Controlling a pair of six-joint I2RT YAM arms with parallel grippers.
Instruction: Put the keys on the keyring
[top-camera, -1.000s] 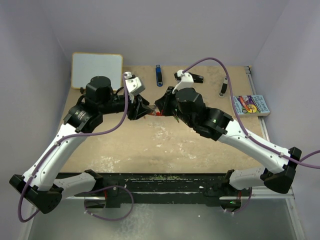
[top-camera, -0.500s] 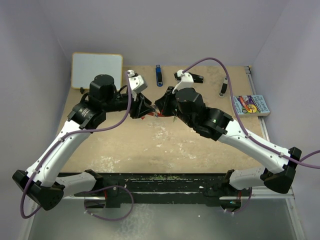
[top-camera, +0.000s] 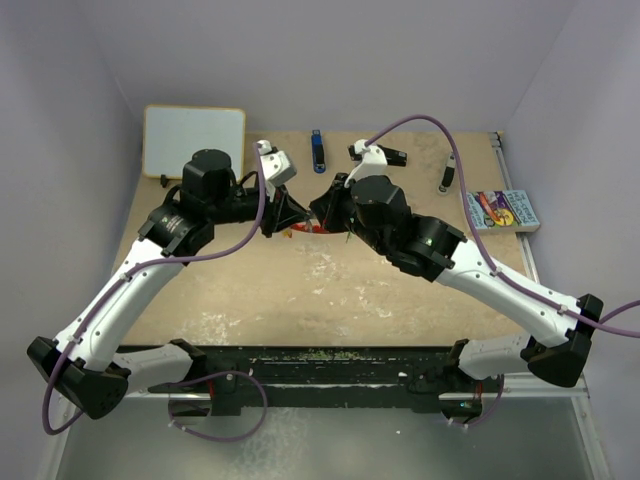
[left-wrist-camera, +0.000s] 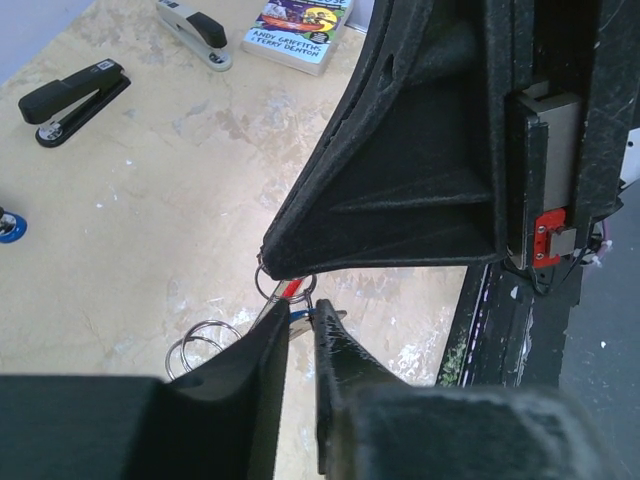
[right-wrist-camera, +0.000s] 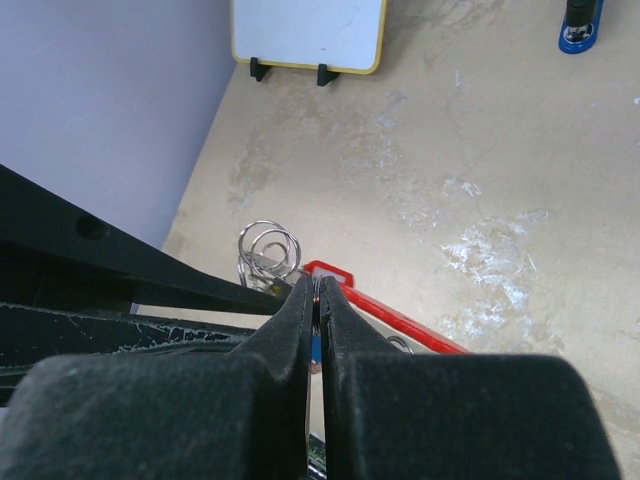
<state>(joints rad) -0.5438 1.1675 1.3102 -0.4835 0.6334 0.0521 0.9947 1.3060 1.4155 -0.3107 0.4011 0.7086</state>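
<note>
Beige tabletop (top-camera: 300, 290) is spanning the background. Mid-frame, right gripper (right-wrist-camera: 316, 285) is pinching the keyring (right-wrist-camera: 400, 318). Left gripper (left-wrist-camera: 302, 325) is sitting barely apart, grip unclear.

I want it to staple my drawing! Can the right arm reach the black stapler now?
Probably not yet: the right pincer is shut on the keyring, so it is busy. The black stapler lies close, just beyond that arm's wrist, so it could likely reach after letting go.
</note>
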